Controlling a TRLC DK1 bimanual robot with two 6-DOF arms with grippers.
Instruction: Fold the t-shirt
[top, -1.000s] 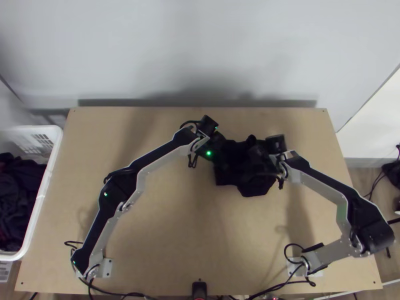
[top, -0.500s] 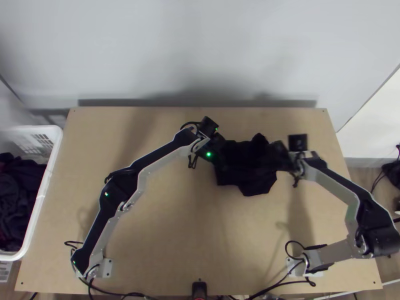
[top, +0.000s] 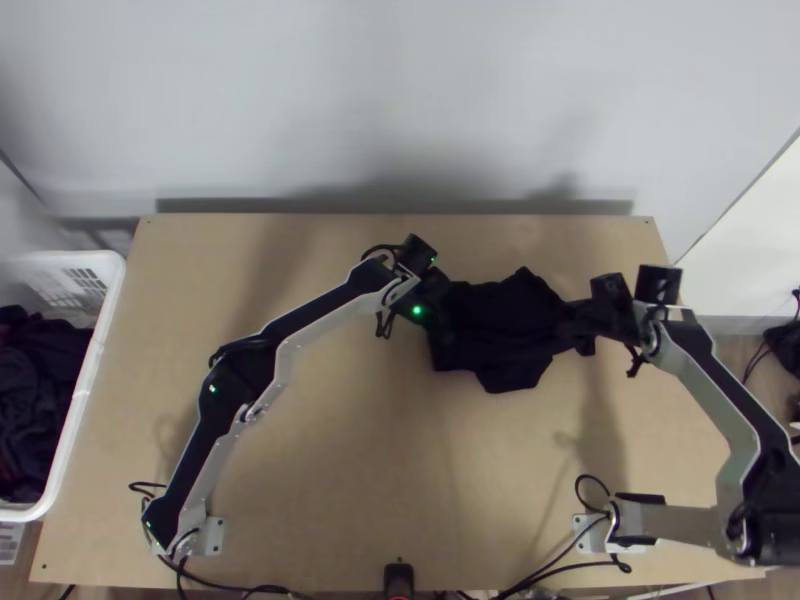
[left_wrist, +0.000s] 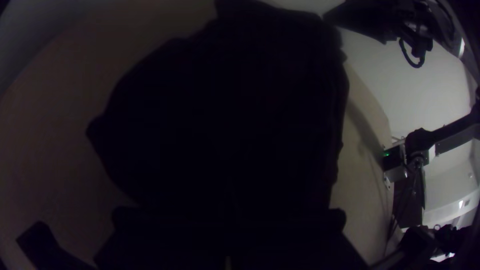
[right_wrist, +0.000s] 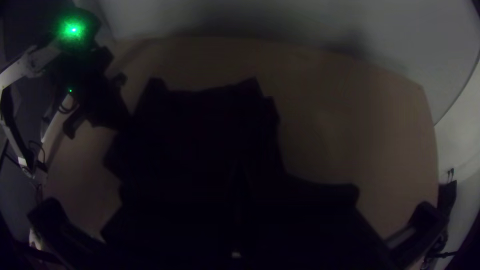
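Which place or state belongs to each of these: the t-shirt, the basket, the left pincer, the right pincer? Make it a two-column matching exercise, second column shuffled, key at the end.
Column one
1. T-shirt
2. Basket
3. Left pincer
4. Right pincer

Column two (places by the top view)
A. At the right side of the black garment
B. White, with dark cloth inside
C. At the left side of the black garment
D. Black, lying on the table with an uneven outline

Right pairs: 1-D, 2-B, 3-C, 4-A
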